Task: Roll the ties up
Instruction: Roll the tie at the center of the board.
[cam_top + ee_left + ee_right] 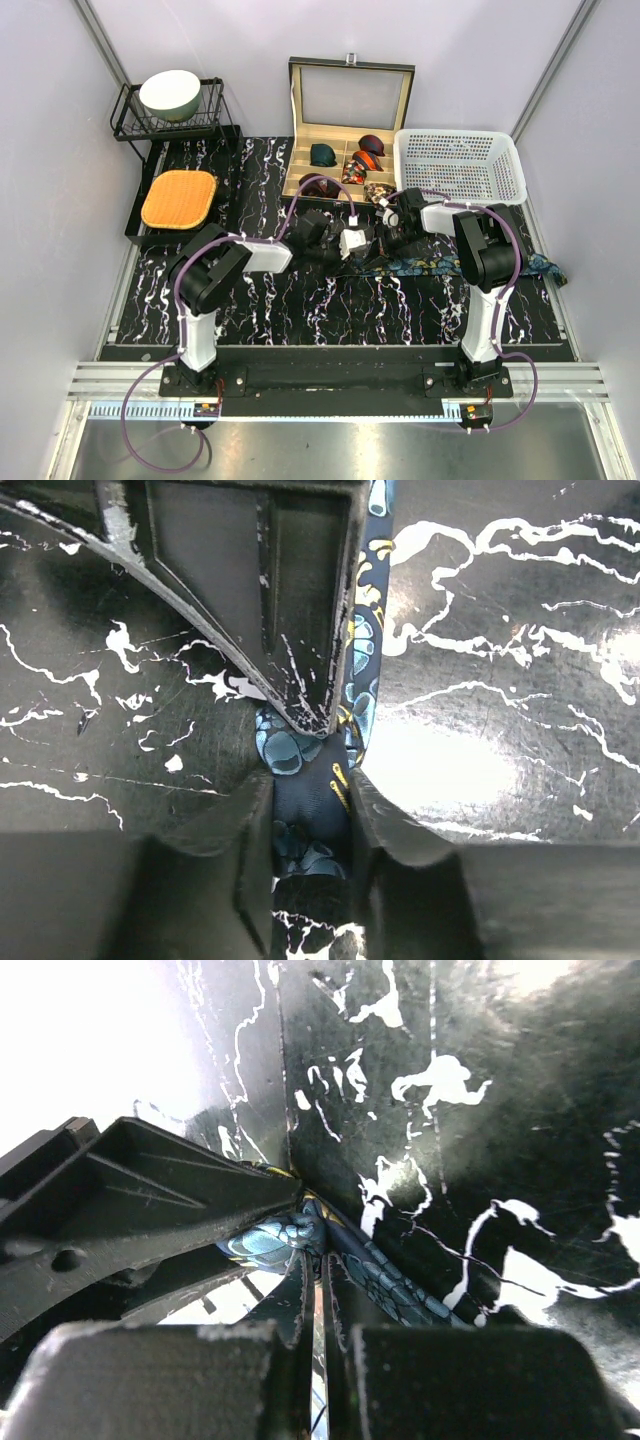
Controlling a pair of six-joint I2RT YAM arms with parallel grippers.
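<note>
- Black white-veined marble tabletop (pixel 300 300); dark navy teal-and-gold fabric necktie (pixel 440 266) laid along it.
- Left gripper (pixel 310 815) jaws pinching necktie.
- Right gripper (pixel 318 1260) jaws pressed together, tips at necktie.

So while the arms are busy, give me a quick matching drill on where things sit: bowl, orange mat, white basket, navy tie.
Things:
1. bowl
2. orange mat
3. white basket
4. navy tie

Places:
A. right of the wooden box
B. in the wire rack
C. stretched as a strip across the table
D. just in front of the wire rack, lower down

Pairs: 1-B, 2-D, 3-A, 4-C
</note>
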